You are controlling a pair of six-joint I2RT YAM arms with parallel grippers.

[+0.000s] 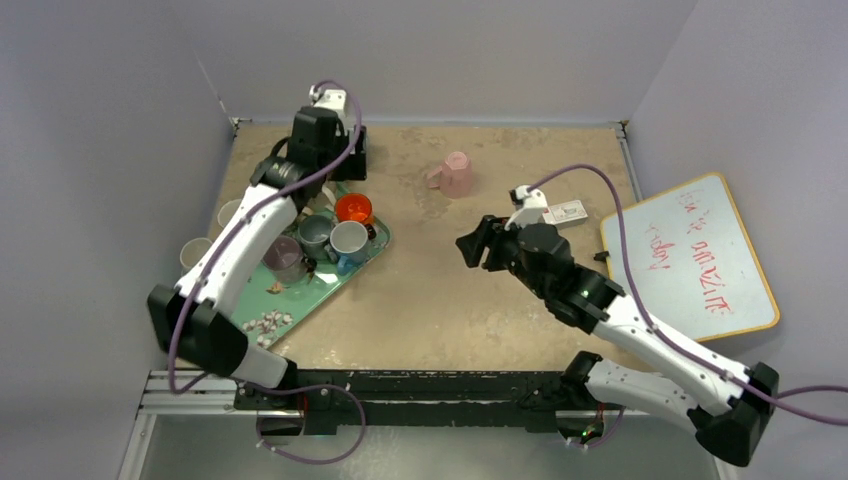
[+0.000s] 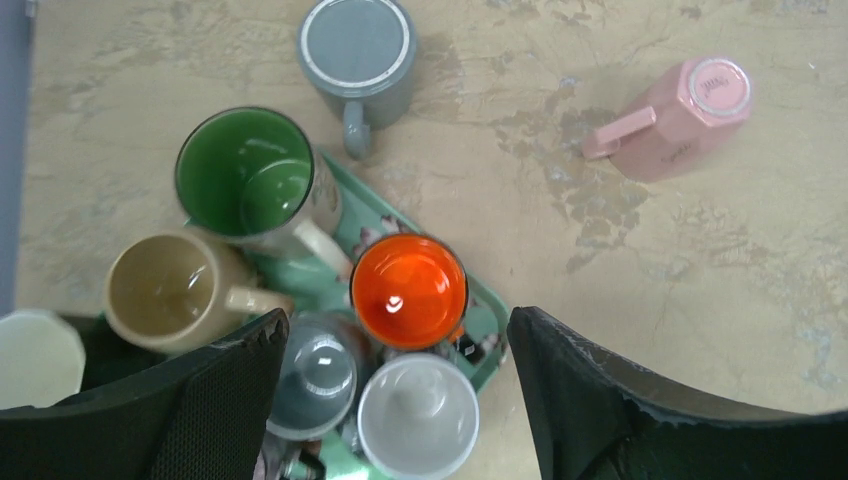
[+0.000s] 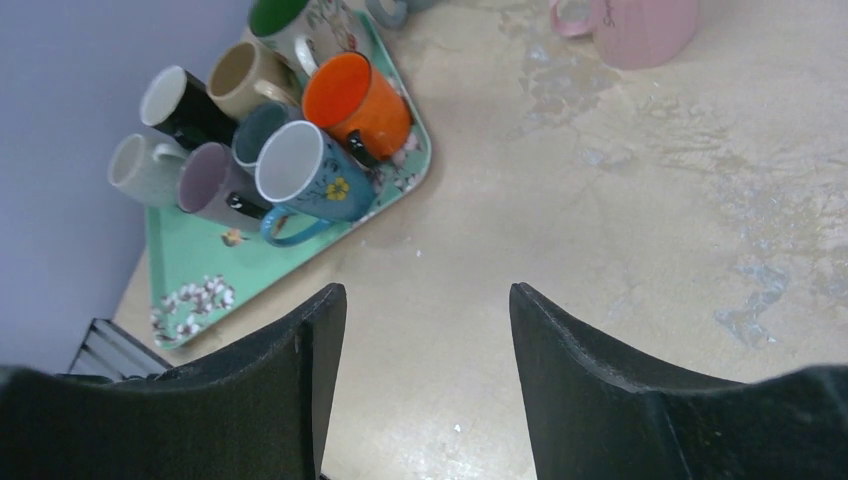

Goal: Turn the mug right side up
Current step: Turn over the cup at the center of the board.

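Note:
A pink mug point(image 1: 455, 173) stands upside down, base up, on the tan table at the back centre, handle to the left. It also shows in the left wrist view point(image 2: 680, 115) and at the top of the right wrist view point(image 3: 640, 25). My left gripper point(image 1: 335, 165) is open and empty, hovering above the mugs on the tray point(image 2: 395, 318), well left of the pink mug. My right gripper point(image 1: 470, 245) is open and empty point(image 3: 425, 290) over bare table, in front of the pink mug and apart from it.
A green tray point(image 1: 300, 300) at the left holds several upright mugs, among them an orange one point(image 2: 408, 290) and a green one point(image 2: 245, 170). A grey mug point(image 2: 357, 50) stands, seemingly base up, beyond the tray. A whiteboard point(image 1: 690, 255) and a small white device point(image 1: 568, 212) lie at the right.

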